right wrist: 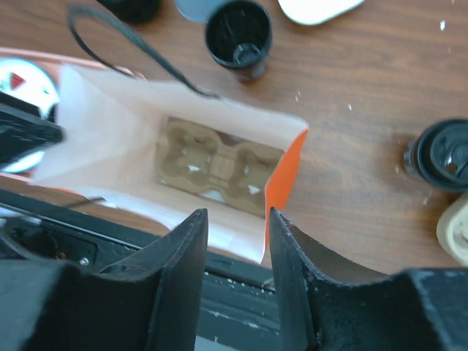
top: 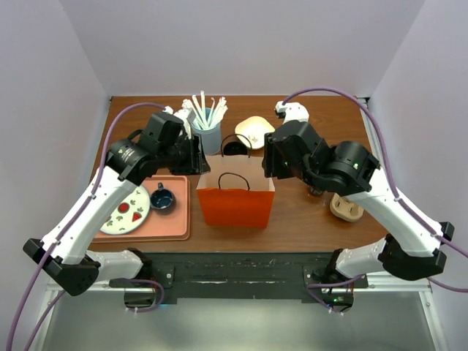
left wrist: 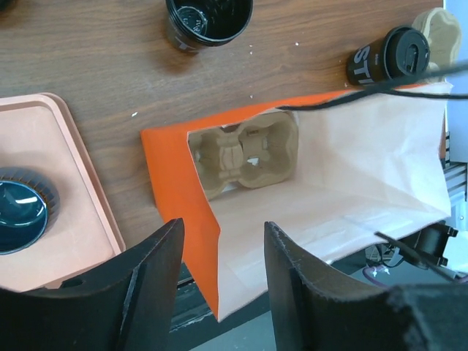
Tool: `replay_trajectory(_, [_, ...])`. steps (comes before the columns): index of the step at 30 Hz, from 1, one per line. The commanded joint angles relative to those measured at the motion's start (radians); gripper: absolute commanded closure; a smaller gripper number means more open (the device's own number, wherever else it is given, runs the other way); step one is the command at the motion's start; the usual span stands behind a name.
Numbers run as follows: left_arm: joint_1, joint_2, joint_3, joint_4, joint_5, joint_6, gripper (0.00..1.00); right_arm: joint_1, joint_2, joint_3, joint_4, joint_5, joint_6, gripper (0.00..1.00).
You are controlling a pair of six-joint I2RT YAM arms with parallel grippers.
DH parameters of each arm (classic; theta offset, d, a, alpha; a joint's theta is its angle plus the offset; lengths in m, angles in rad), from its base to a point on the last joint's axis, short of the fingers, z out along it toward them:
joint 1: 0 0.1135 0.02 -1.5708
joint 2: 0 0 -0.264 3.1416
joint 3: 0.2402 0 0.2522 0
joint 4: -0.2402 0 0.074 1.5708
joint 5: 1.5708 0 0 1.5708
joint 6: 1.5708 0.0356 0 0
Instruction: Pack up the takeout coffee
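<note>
Off to the outer side of the right pincer point(right wrist: 238, 217), just beyond the bag wall it hangs over, is the takeout coffee point(right wrist: 442, 155). It's a small black tapered disposable cup with a round black lid, standing upright on the brown wood-grain counter point(right wrist: 351, 66), just beside a loose beige moulded pulp holder point(right wrist: 457, 230). So it's not packed yet.

Both pincers are released, jaws apart with nothing in them. The right one hangs over the right rim of the orange paper bag point(top: 235, 206), and the left pincer point(left wrist: 223, 230) hangs over the opposite rim. The paper edge lines up with the gap on each side, but I can't see either one pinching it. Straight below both, on the bag's pale inner floor, lies a beige moulded-pulp cup carrier point(left wrist: 245, 150) with round wells, rough and fibrous looking. Past the bag from the pincers there's also a lidless black cup point(right wrist: 238, 33), glossy inside, which isn't the one we want.

My guess on handling: the cup wall is thin and smooth, so it'll dent if squeezed hard and slide if squeezed too little. Can't tell if it's full, so I'd treat it as sloshy and keep it upright. I'd grab around the body a bit under the lid, where the taper widens and helps it hang. I wouldn't grab the lid itself, since that could pop off.
</note>
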Motion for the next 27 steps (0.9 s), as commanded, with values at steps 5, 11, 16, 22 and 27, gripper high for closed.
replay_trajectory(5, [-0.003, -0.002, -0.055, 0.013, 0.033, 0.01, 0.53, 0.0, -0.034, 0.103, 0.099, -0.026, -0.138, 0.49])
replay_trajectory(11, [-0.006, -0.002, -0.06, -0.016, 0.03, 0.002, 0.6, -0.002, -0.056, 0.066, 0.105, -0.049, -0.141, 0.49])
replay_trajectory(16, [-0.005, 0.013, -0.049, 0.005, -0.005, 0.042, 0.59, 0.0, -0.091, 0.008, 0.105, -0.039, -0.135, 0.49])
replay_trajectory(22, [-0.006, 0.05, -0.029, 0.039, -0.025, 0.039, 0.61, -0.002, -0.146, -0.046, 0.122, -0.048, -0.149, 0.49])
replay_trajectory(27, [-0.005, 0.078, 0.002, 0.054, -0.06, 0.044, 0.6, 0.0, -0.185, -0.094, 0.12, -0.059, -0.152, 0.49])
